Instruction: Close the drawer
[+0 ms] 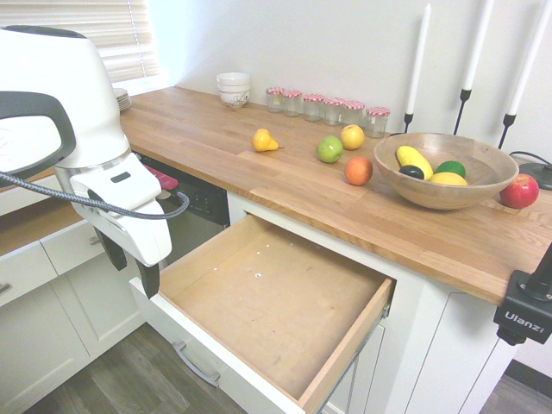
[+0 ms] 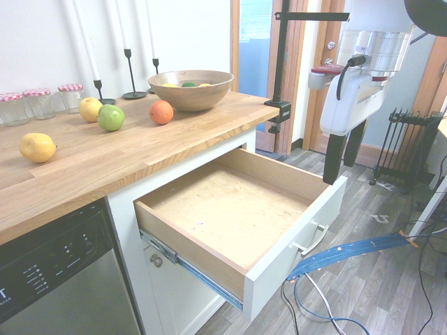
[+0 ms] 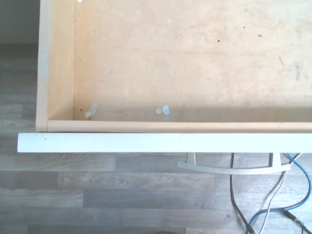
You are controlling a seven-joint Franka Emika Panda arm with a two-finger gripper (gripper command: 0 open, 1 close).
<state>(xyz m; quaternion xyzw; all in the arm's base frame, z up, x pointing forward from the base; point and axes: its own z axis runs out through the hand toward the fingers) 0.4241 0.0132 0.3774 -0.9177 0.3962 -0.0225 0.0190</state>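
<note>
While the drawer (image 2: 237,209) stands fully pulled out, nothing is done yet; the gripper (image 2: 343,157) hangs beside its front, fingers released, touching nothing.

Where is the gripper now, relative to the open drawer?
In the second exterior view, the gripper hangs open out in front of the drawer, toward its white front's near corner, right of the wooden bowl.

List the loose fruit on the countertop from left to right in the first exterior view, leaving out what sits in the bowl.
Yellow pear → green apple → yellow apple → orange → red apple, at the far right past the wooden bowl.
</note>
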